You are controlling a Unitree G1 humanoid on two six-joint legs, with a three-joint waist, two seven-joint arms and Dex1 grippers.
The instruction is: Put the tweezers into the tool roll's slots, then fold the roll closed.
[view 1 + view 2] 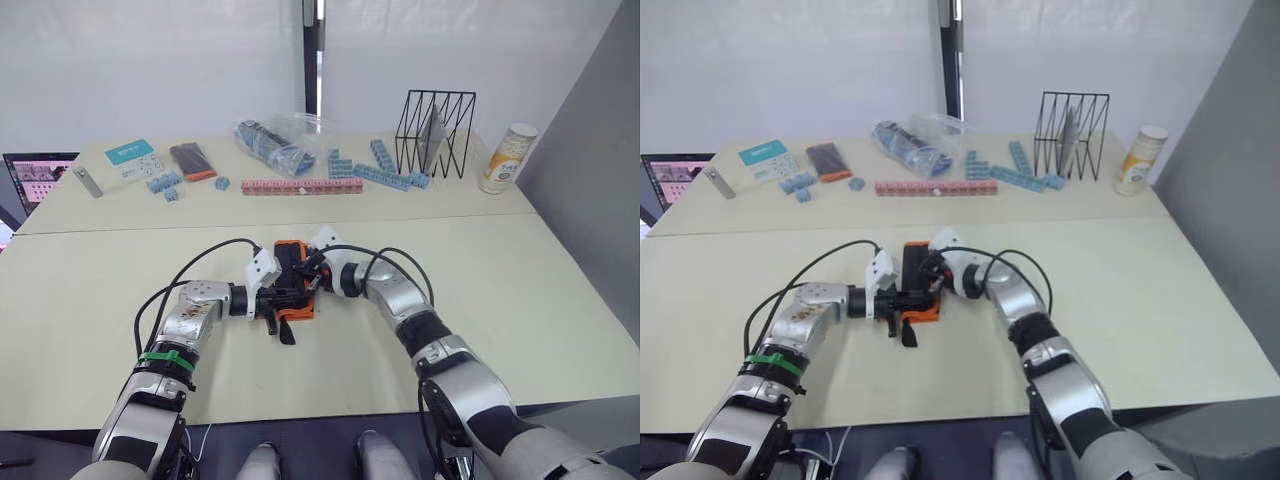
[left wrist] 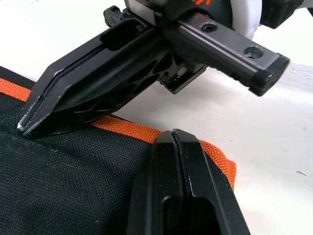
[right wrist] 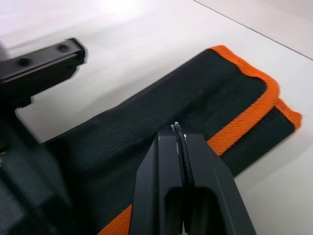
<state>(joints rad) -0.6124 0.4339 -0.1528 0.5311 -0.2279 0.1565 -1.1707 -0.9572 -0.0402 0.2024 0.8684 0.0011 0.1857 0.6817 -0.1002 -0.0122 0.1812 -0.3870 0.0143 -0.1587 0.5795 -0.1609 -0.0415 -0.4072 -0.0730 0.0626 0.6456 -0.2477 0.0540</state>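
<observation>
Both forearms reach inward over the table [image 1: 560, 300] and meet at its middle, elbows out, wrists turned toward each other. The left pincer [image 1: 283, 296] comes in from nine o'clock, the right pincer [image 1: 312, 272] from two o'clock, and the two nearly touch above the tool roll [image 1: 292, 254]. The roll lies folded up as a short black bundle with orange edging, its long side running from twelve to six o'clock, a black strap end trailing off its near end.

Seen from the left wrist, that pincer's two fingers [image 2: 181, 161] are clenched flat together, tips resting on the roll's orange-bound edge [image 2: 127, 128], nothing visible between them. The right pincer's black fingers cross just above. Seen from the right wrist, its fingers [image 3: 178, 147] are likewise pressed together over the black fabric, whose folded layers and orange trim [image 3: 244, 122] end at a corner; whether they pinch the cloth I cannot tell.

Bare table surrounds the roll at three, six and nine o'clock. Toward twelve o'clock, past a seam, stand a black wire rack [image 1: 437, 132], a canister [image 1: 508, 157], a clear bag [image 1: 280, 140], a row of pink blocks [image 1: 300, 186] and scattered blue blocks [image 1: 385, 172].
</observation>
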